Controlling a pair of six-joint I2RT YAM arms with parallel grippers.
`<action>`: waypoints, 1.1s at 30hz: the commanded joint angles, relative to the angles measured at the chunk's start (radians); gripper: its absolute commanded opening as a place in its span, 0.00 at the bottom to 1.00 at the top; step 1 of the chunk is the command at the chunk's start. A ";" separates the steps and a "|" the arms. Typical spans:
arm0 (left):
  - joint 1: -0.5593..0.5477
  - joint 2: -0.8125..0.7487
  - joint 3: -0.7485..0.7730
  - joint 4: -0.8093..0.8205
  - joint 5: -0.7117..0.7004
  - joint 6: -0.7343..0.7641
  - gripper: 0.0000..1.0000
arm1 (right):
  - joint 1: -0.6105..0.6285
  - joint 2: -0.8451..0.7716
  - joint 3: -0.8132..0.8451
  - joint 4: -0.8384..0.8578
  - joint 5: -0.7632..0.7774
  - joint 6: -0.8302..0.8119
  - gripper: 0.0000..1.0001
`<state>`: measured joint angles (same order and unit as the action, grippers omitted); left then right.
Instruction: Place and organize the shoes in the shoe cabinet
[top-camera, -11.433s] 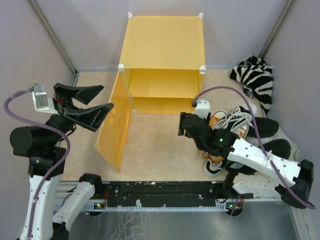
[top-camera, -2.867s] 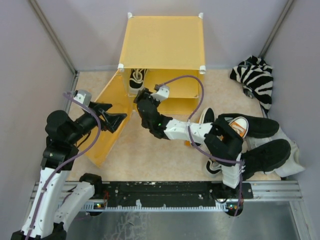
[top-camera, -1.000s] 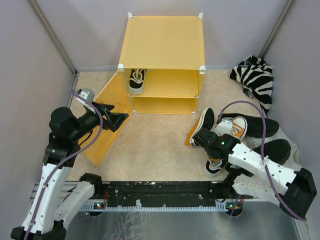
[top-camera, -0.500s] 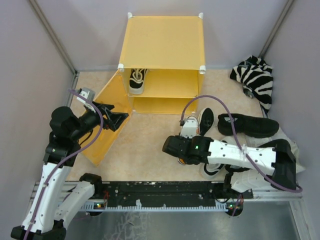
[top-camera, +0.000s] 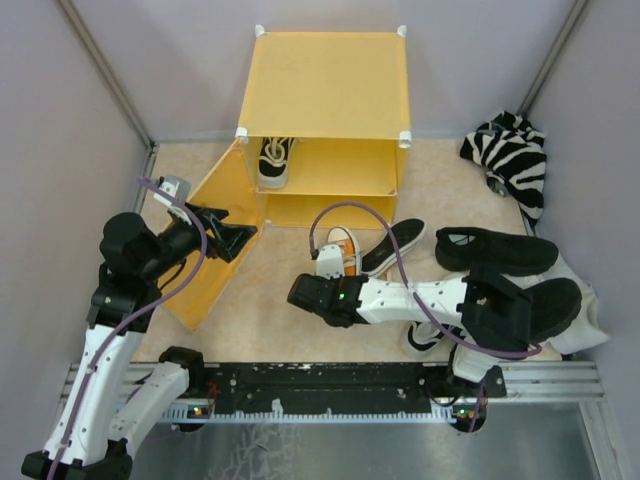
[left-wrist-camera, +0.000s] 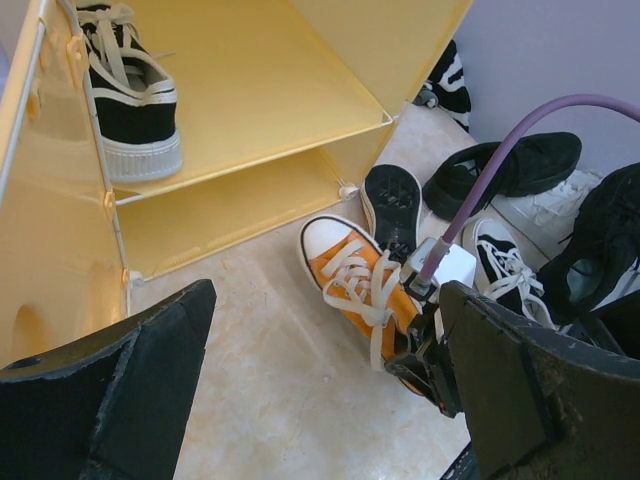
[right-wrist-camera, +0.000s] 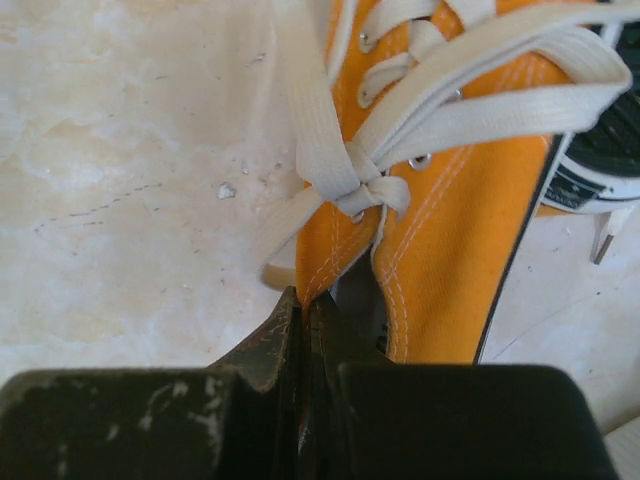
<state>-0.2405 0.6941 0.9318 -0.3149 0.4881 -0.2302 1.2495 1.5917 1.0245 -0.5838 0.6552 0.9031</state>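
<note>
The right claw (top-camera: 322, 291) is pinched tight on the top edge of an orange shoe (top-camera: 345, 250) lying just before the yellow shoe cabinet (top-camera: 325, 90). A black-and-white shoe (top-camera: 274, 160) sits on its shelf. The left claw (top-camera: 235, 237) gapes wide by the door (top-camera: 225, 275), maybe touching it.

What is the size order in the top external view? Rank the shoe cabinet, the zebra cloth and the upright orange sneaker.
1. shoe cabinet
2. zebra cloth
3. upright orange sneaker, heel partly covered, still clearly smallest
</note>
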 joint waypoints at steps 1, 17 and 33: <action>-0.005 0.004 0.012 0.013 -0.005 0.011 0.99 | 0.016 -0.013 0.067 0.088 0.003 -0.049 0.00; -0.005 0.008 0.016 0.014 -0.004 0.012 0.99 | -0.004 0.014 0.151 -0.154 0.094 0.061 0.68; -0.005 0.022 0.019 0.010 0.003 0.012 0.99 | -0.247 -0.259 -0.108 -0.017 0.119 0.116 0.67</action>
<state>-0.2405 0.7128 0.9318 -0.3149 0.4862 -0.2291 1.0409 1.2690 0.8497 -0.5697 0.6716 1.0241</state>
